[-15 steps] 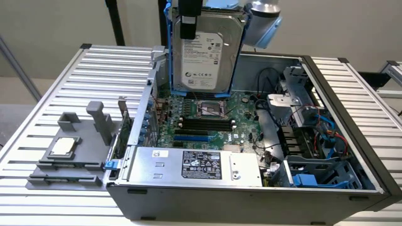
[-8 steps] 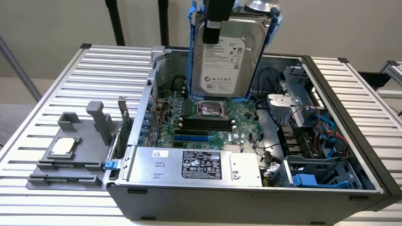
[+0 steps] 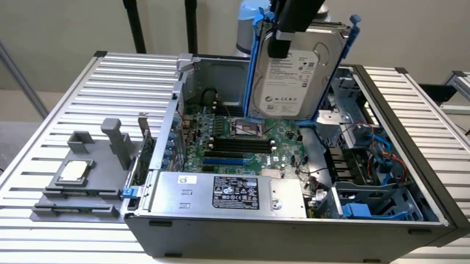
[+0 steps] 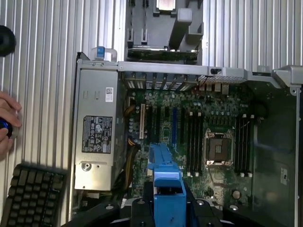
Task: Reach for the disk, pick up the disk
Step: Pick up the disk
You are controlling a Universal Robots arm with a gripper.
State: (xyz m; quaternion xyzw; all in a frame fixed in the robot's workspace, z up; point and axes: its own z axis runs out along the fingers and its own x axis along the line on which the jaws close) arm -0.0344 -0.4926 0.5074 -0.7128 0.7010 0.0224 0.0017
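The disk (image 3: 298,77), a silver-grey hard drive with a white label in a blue caddy, hangs upright in the air above the open computer case (image 3: 294,231), over the motherboard (image 3: 242,143). My gripper (image 3: 281,44) comes down from above and is shut on the disk's top edge, with a black finger lying over the label side. In the wrist view the caddy's blue edge (image 4: 166,182) sticks out between my gripper's (image 4: 165,210) dark jaws, with the motherboard (image 4: 189,127) and its CPU socket far below.
A silver power-supply box (image 3: 228,192) fills the case's front. Drive bays with blue cables (image 3: 367,165) sit at the exterior view's right. A grey tray with a small chip (image 3: 77,173) stands on the slatted table (image 3: 88,99). A keyboard (image 4: 33,196) and a person's hand (image 4: 7,123) lie beside the case.
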